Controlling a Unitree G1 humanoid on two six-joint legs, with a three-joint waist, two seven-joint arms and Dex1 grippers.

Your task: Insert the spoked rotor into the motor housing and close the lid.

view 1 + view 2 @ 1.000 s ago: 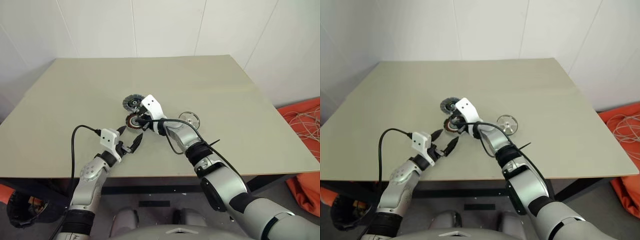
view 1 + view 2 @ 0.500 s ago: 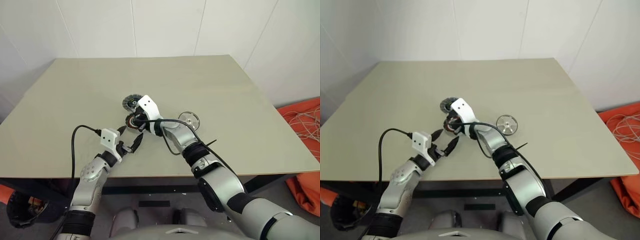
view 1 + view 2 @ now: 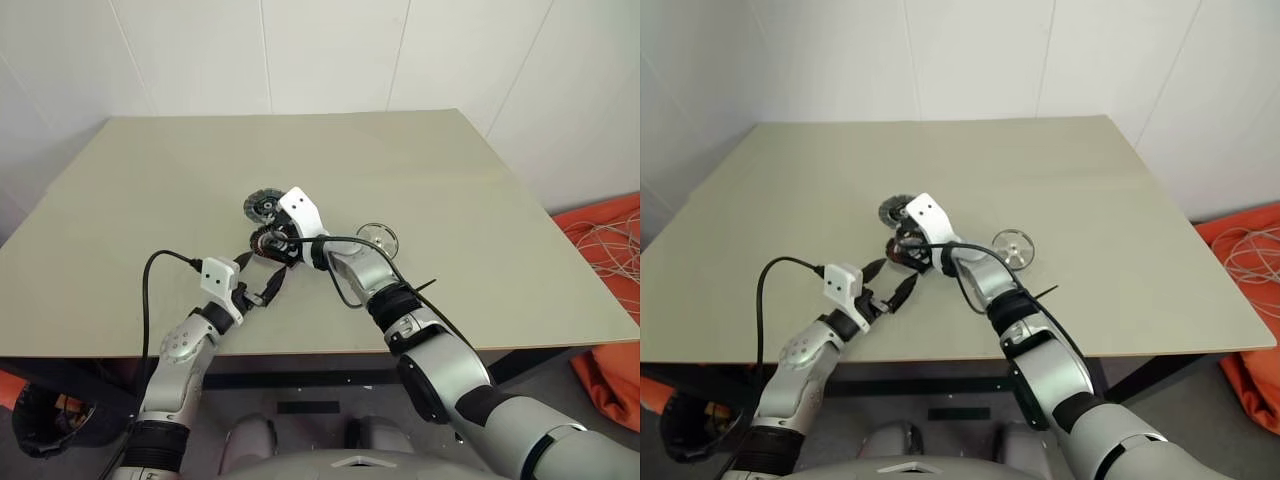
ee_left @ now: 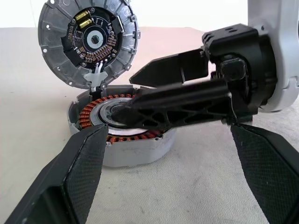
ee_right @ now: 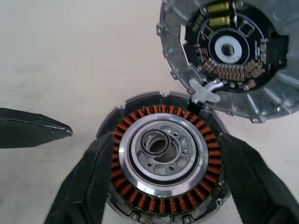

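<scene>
The motor housing [image 5: 161, 156], a round shell with copper windings around a silvery hub, lies on the table [image 3: 450, 180] near its middle. Its grey lid [image 5: 229, 51] stands swung open behind it, circuit side showing. My right gripper [image 3: 270, 244] hovers right over the housing, open, with one finger [image 5: 88, 186] on each side of it. The spoked rotor [image 3: 378, 238], a small shiny wheel, lies flat just right of my right arm. My left gripper [image 3: 260, 272] is open and holds nothing, a little nearer than the housing and pointing at it.
A black cable [image 3: 160, 262] loops from my left wrist over the table's near edge. An orange bag with white cords [image 3: 610, 260] lies on the floor beyond the table's right side. White walls stand behind the table.
My right gripper's fingers have spread apart over the housing. The left arm has kept still, and the rotor has not moved.
</scene>
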